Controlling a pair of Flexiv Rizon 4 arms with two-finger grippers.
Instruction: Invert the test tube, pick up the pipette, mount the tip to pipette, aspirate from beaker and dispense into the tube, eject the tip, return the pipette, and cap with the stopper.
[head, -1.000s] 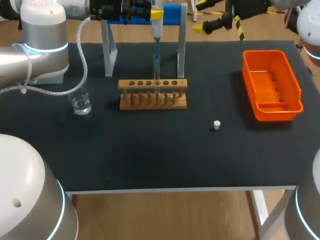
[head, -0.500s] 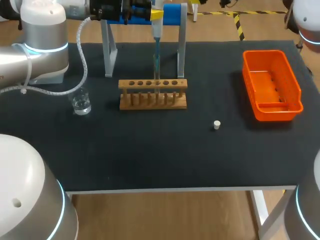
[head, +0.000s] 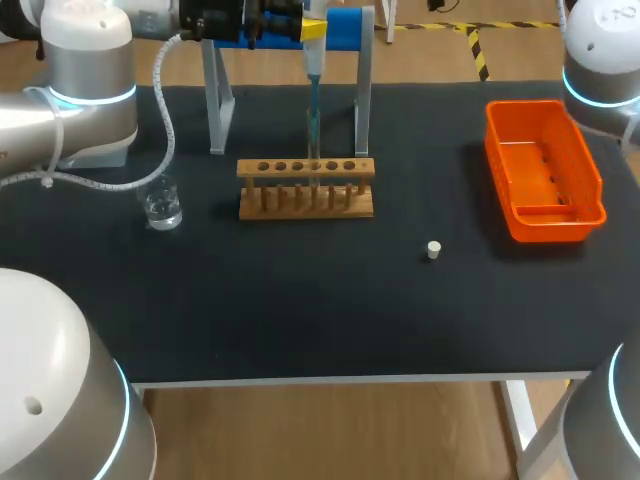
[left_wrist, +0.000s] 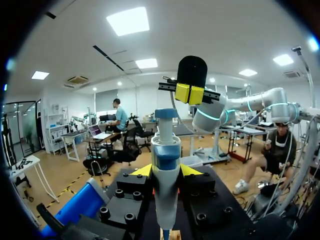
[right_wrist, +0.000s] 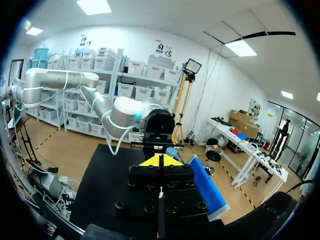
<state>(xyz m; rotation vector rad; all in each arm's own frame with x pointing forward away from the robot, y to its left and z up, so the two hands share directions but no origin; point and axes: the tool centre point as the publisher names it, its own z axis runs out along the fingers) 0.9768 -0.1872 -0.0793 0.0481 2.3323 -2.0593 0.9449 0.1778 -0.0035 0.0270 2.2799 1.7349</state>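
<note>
My left gripper (head: 312, 28) is shut on the white and blue pipette (head: 313, 62) at the back of the table. Its tip points down into the test tube (head: 313, 135), which stands upright in the wooden rack (head: 305, 188). In the left wrist view the pipette (left_wrist: 166, 150) stands upright between my left gripper's (left_wrist: 166, 171) yellow tips. My right gripper (left_wrist: 189, 93) hangs beyond it, raised, with its tips together. In its own view the right gripper (right_wrist: 160, 161) is shut on nothing. A glass beaker (head: 162, 207) stands left of the rack. The small white stopper (head: 433, 250) lies to the rack's front right.
An orange tray (head: 590, 180) sits at the table's right side. The blue pipette stand (head: 345, 28) on grey legs rises just behind the rack. My right arm's elbow (head: 600, 50) shows at the back right corner.
My right gripper has shut and drawn back out of the head view at the top. The left arm, pipette and tube have not moved.
</note>
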